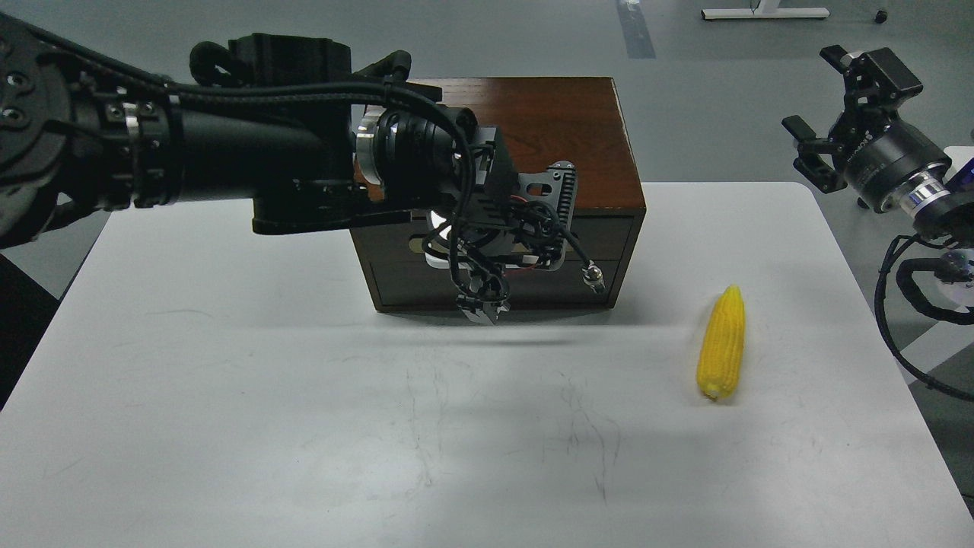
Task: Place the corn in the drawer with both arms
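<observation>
The corn (pixel 721 342), a bright yellow cob, lies on the white table (pixel 228 396) at the right, tapered end pointing away from me. The dark brown wooden box (pixel 578 129) stands at the table's back middle. Its drawer (pixel 609 228) looks closed, and only a bit of the white handle (pixel 434 260) shows. My left gripper (pixel 481 308) hangs right in front of the drawer's front and covers the handle. Cables partly hide its fingers, so I cannot tell whether it holds anything. My right gripper (pixel 833 110) is open and empty, raised off the table's far right corner, well away from the corn.
My left arm (pixel 228 164) stretches across the back left of the table at box height. Loose black cables (pixel 909 304) of the right arm hang beside the table's right edge. Grey floor lies beyond the table.
</observation>
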Controlling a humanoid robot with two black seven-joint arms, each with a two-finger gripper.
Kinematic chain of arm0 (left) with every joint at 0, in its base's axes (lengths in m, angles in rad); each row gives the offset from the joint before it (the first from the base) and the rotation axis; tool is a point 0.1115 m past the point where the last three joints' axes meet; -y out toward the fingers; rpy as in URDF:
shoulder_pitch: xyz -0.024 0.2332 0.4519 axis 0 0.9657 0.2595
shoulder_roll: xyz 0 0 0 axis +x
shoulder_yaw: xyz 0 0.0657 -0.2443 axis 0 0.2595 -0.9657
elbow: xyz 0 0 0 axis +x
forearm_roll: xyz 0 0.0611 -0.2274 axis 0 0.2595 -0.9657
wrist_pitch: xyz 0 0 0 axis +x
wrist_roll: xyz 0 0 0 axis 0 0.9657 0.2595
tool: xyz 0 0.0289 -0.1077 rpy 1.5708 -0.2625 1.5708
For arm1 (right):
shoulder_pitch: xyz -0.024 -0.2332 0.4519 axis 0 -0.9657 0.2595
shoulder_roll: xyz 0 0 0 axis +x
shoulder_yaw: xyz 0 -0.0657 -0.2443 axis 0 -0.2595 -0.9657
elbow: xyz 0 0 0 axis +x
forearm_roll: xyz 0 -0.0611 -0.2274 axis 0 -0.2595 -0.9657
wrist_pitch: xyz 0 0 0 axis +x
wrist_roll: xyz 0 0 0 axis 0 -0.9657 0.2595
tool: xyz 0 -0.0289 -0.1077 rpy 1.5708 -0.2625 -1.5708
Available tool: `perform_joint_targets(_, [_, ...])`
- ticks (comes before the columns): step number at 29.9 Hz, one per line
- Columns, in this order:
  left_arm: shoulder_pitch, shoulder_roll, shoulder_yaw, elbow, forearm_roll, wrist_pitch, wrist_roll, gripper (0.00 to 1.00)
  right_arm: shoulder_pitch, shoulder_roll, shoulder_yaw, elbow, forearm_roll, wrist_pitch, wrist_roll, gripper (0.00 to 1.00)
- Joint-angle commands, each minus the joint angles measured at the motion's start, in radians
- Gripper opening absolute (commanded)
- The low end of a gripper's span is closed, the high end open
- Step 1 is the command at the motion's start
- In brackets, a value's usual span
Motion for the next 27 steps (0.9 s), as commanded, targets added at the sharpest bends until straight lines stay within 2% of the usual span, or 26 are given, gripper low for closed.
perform_joint_targets(1, [0.002, 0.0, 0.0, 0.0, 0.001, 0.0, 0.0, 0.97, 0.0, 0.0, 0.0, 0.0, 0.0, 0.0, 0.0, 1.0])
perform_joint_targets(27, [0.026, -0.002, 0.017, -0.002, 0.01, 0.0, 0.0, 0.97, -0.002, 0.0, 0.0, 0.0, 0.001, 0.0, 0.0, 1.0])
